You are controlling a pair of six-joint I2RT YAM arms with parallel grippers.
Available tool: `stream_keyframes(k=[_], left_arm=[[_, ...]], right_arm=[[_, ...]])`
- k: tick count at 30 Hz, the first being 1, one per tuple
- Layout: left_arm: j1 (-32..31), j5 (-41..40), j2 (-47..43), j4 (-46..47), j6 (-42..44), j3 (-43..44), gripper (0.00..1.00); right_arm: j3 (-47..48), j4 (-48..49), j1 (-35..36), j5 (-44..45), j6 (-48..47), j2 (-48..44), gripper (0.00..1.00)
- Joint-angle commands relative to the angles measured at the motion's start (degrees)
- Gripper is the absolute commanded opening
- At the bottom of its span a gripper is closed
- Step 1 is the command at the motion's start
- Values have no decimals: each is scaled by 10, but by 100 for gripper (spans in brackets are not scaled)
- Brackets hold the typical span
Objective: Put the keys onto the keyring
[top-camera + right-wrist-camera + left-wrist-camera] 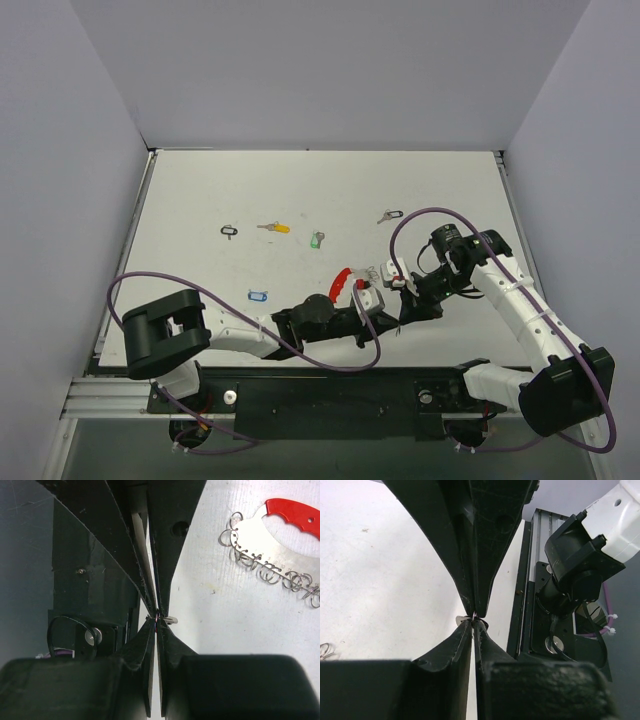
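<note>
The white tabletop (pixel 300 190) sits between pale walls, and on it the keyring (pixel 343 281), a curved red plastic handle joined to a flat silver metal plate with small wire rings along its edge, lies near the front, just beside both grippers. Small silver metal keys lie apart behind it, tagged black (pixel 229 231), yellow (pixel 273 228) and green (pixel 317 240), with a blue-tagged key (pixel 258 296) to its left. The left gripper (pixel 474 616) and the right gripper (pixel 158 616) each have their jaws pressed together, a tiny silver bit showing at the tips; whether it is gripped, I cannot tell.
</note>
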Motion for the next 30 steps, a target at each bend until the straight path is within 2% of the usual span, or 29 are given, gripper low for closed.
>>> stream_keyframes(k=[1,7,9,10,11,13,17,21,24,30], left_arm=[[-2,-7,1,80,-14,6,18],[-2,-9,3,85,-15,5,19],[-2,-4,6,86,-15,5,15],[-2,-4,7,86,-15,5,5],[-2,-2,6,86,-14,5,0],[-2,-1,6,88,-12,-1,0],[-2,-8,-15,103,-1,-30,0],[-7,-12,-41,161,20,-82,0],[-12,-16,-51,199,35,-111,0],[-12,-8,-48,246,16,-111,0]], right_arm=[[1,-33,3,-40,-12,8,0],[1,-35,3,-40,-12,9,0],[1,-35,3,-40,-12,9,0],[2,-36,3,-41,-12,9,0],[2,-38,3,-41,-12,9,0],[2,-39,2,-42,-11,9,0],[14,-58,-27,-64,-7,-4,25],[15,-101,-68,-97,-61,-31,40],[5,-114,-65,-110,-90,-42,43],[2,-125,-33,-118,-141,-29,43]])
